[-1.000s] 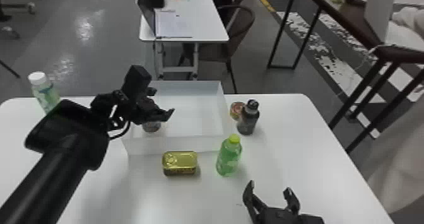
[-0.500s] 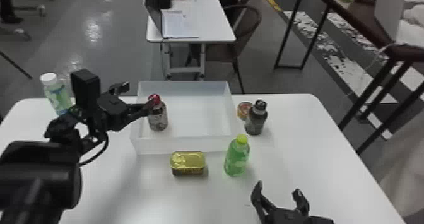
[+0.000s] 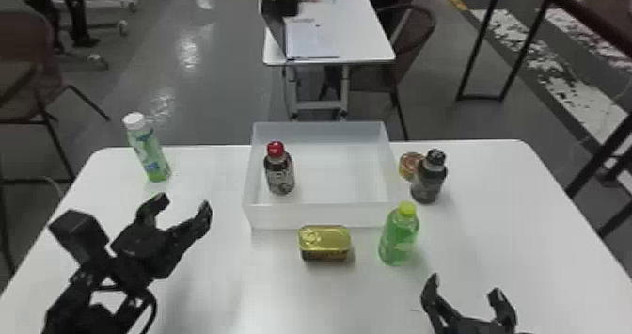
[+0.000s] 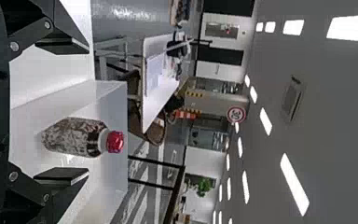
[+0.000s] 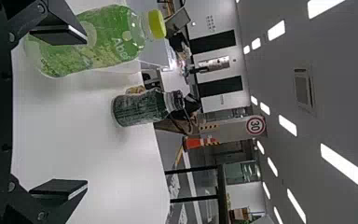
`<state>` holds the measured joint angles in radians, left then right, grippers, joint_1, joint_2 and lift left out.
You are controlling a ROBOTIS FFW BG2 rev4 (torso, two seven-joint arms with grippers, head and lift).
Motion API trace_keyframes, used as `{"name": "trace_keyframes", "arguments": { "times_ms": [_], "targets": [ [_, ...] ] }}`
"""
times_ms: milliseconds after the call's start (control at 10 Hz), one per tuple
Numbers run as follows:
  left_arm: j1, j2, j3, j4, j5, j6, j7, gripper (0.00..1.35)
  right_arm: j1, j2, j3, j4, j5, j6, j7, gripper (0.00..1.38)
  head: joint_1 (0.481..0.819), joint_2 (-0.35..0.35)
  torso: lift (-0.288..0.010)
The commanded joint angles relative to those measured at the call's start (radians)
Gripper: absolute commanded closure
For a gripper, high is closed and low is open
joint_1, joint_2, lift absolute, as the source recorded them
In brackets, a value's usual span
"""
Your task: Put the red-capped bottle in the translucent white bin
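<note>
The red-capped bottle (image 3: 279, 168) stands upright inside the translucent white bin (image 3: 319, 215), by the bin's left wall. My left gripper (image 3: 184, 205) is over the table to the left of the bin, open and apart from the bottle. The left wrist view has the bottle (image 4: 77, 137) beyond the spread fingers of my left gripper (image 4: 61, 111), within the walls of the bin (image 4: 114, 100). My right gripper (image 3: 465, 286) is parked open near the table's front right; in its wrist view the gripper (image 5: 59, 112) has nothing between its fingertips.
A gold tin (image 3: 324, 243) lies in front of the bin, with a green bottle (image 3: 398, 236) to its right. A dark bottle (image 3: 428, 178) and a small round tin (image 3: 411, 164) are right of the bin. A white-capped bottle (image 3: 149, 149) stands at the table's back left.
My left gripper has let go of the red-capped bottle and backed away leftward, out of the bin and toward the front. The head view has shifted somewhat. The right gripper stays parked.
</note>
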<state>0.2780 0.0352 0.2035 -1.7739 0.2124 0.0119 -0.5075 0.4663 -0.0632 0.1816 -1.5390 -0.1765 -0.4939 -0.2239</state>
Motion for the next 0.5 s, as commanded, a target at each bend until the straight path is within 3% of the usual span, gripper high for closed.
{"name": "trace_keyframes", "arguments": {
  "times_ms": [0, 100, 400],
  "targets": [
    [0.112, -0.025, 0.036, -0.010, 0.036, -0.084, 0.006, 0.35, 0.017, 0.003, -0.002, -0.010, 0.002, 0.000, -0.003, 0.20, 0.695, 0.044, -0.074],
    [0.165, -0.038, 0.050, -0.009, 0.035, -0.107, 0.014, 0.35, 0.025, 0.003, -0.002, -0.007, 0.003, -0.023, -0.011, 0.20, 0.695, 0.065, -0.074],
    [0.244, -0.038, 0.067, 0.076, 0.033, -0.250, 0.030, 0.35, 0.044, 0.003, -0.004, -0.018, 0.012, -0.037, -0.023, 0.19, 0.695, 0.096, -0.074]
  ]
}}
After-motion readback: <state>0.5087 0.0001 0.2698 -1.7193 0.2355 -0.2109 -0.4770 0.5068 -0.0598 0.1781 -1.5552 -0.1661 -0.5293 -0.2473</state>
